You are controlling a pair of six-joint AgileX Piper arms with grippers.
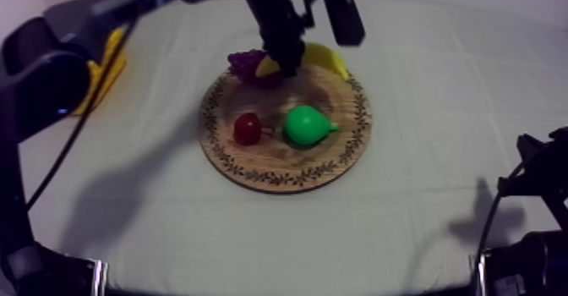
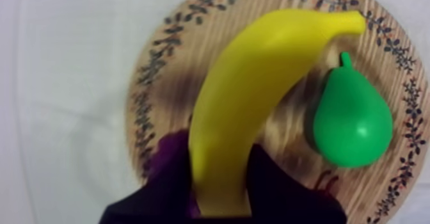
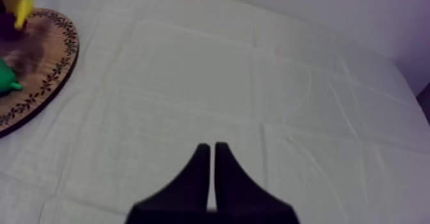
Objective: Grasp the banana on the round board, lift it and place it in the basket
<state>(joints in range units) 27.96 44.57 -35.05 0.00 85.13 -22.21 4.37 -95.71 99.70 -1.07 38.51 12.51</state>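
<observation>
the left pincer is clamped round the banana near its middle, with a black finger on each side of it. the fruit's long axis runs straight out from the pincer across the wooden board, its tip reaching toward the rim just past the pear. the grapes sit just beside the gripped part. seen from above, the banana lies at the far edge of the board, with the small red fruit nearer the middle; whether the banana is clear of the wood i cannot tell. the yellow basket stands well apart from the board at the left side of the surface — the same side as the arm holding the fruit. so the carry looks like this arm's to make — a lift, then a swing leftward, minding the free ends. the right pincer is closed on nothing, fingers pressed together, hanging over the bare surface away from the board.
</observation>
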